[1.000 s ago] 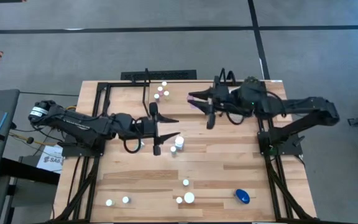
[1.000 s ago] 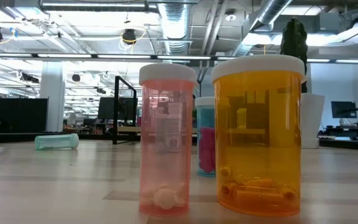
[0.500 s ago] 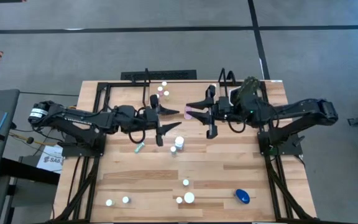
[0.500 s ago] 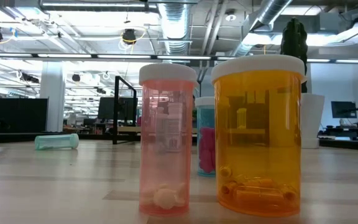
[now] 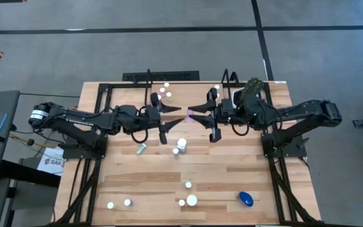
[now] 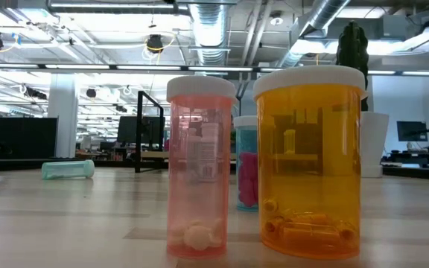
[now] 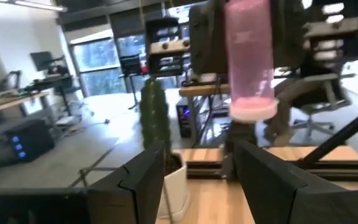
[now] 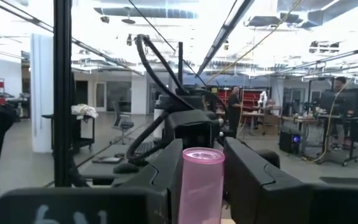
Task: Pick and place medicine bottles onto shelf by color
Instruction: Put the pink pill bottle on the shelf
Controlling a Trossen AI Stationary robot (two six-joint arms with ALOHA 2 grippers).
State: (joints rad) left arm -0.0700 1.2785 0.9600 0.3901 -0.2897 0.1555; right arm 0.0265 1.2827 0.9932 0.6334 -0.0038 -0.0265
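Two grippers meet mid-table: the pink bottle (image 8: 202, 185), pinched by the right gripper (image 5: 197, 114), should be released only once the left gripper (image 5: 172, 120), its fingers spread, is closed squarely around it.

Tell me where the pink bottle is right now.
In the high view the pink bottle is held off the table in the right gripper, mid-table toward the far edge, facing the open left gripper.

A pale pink medicine bottle (image 8: 202, 183) is clamped in the right pincer (image 5: 195, 115), hanging cap down. A mint bottle (image 5: 141, 149) lies toppled near the left pincer; white-capped ones (image 5: 164, 92) stand on the table (image 5: 178, 101).
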